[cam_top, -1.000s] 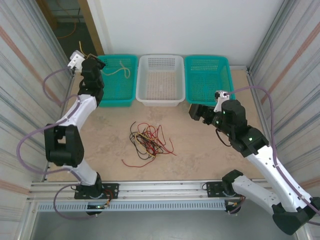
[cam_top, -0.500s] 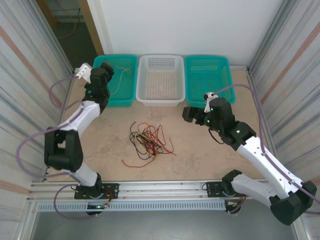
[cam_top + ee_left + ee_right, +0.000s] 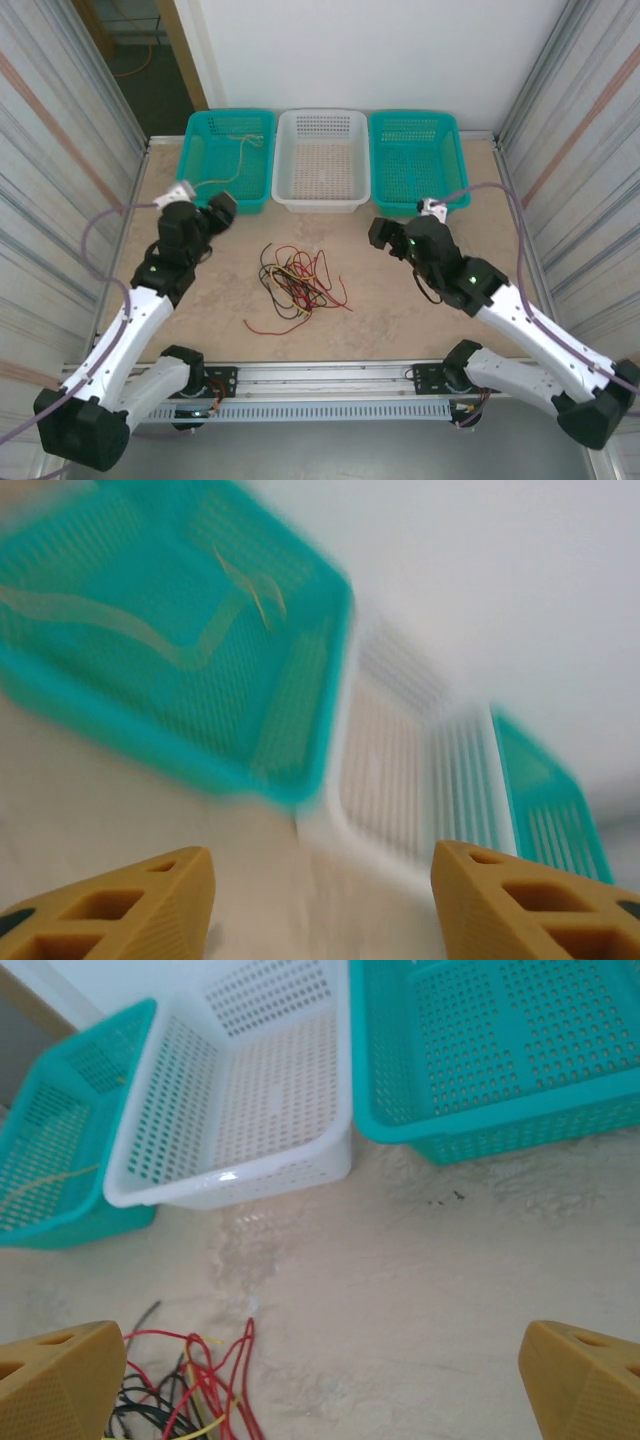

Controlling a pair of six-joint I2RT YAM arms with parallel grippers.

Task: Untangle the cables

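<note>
The cables [image 3: 296,283], a loose tangle of thin red, yellow and black wires, lie near the middle of the beige stone-patterned table [image 3: 385,315], between the two arms and apart from both. One pale yellow cable [image 3: 238,155] lies separately inside the left teal plastic mesh basket [image 3: 232,112]. This stands at the far edge beside a white plastic mesh basket [image 3: 322,203] and a right teal mesh basket [image 3: 415,160]. The left gripper [image 3: 215,215] sits just in front of the left teal basket, its orange fingers [image 3: 120,910] spread with nothing between them. The right gripper [image 3: 380,232] is right of the tangle, its fingers [image 3: 580,1380] wide apart and empty.
</note>
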